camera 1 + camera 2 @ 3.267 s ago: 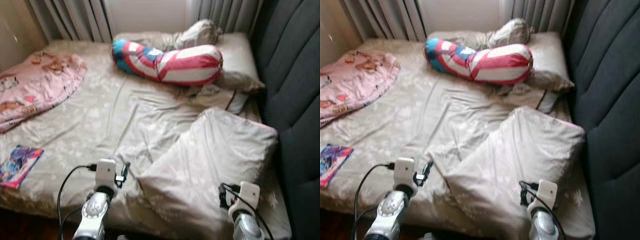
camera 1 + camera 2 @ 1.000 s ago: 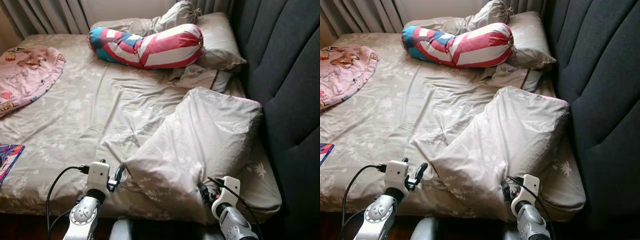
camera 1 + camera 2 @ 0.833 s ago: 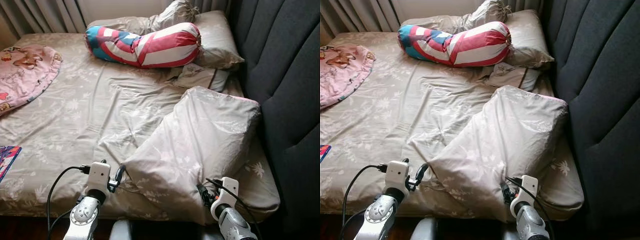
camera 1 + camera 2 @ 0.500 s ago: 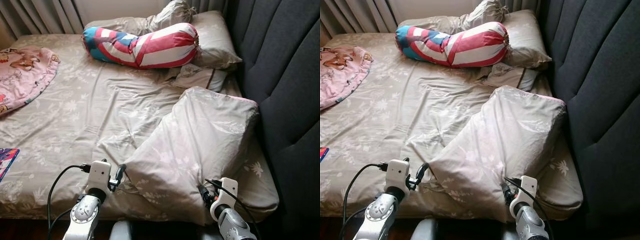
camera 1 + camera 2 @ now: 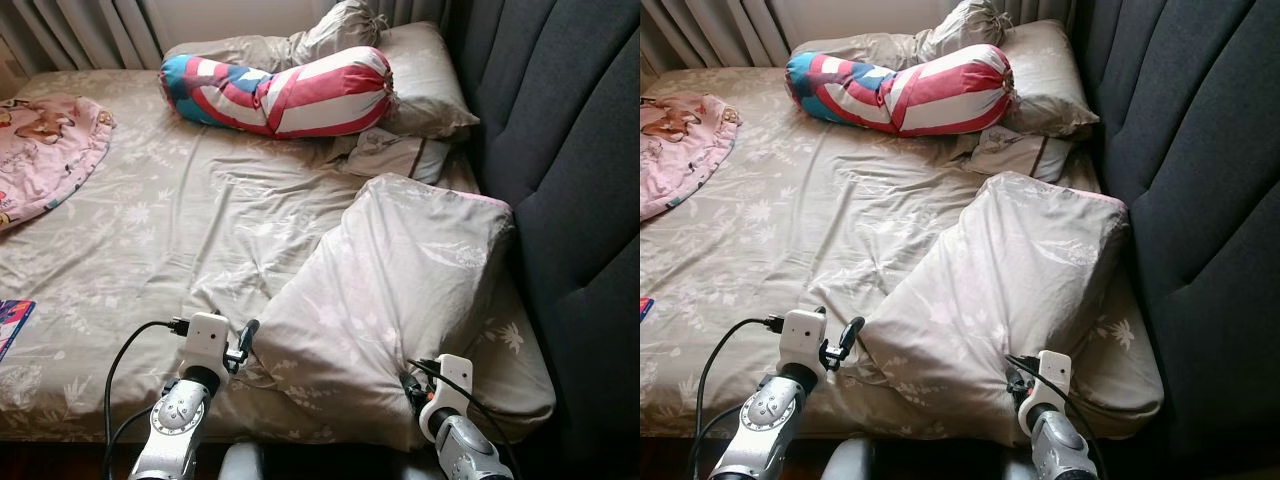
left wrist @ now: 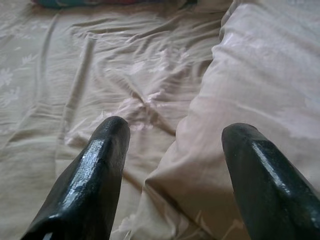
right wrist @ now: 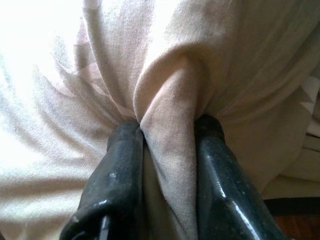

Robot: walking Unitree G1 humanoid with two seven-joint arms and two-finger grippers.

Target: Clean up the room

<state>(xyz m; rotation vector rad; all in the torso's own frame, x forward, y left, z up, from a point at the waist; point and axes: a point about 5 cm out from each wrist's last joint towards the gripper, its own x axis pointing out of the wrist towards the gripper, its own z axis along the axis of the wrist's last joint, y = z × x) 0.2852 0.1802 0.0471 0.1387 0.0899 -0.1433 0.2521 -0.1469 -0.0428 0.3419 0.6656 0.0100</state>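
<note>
Beige floral pillow [image 5: 400, 290], red-white-blue bolster [image 5: 280, 92]

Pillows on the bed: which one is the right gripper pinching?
The big beige pillow nearest the robot, propped by the headboard. The right gripper has its fabric bunched between the fingers. The striped bolster and far beige pillow lie untouched.
</note>
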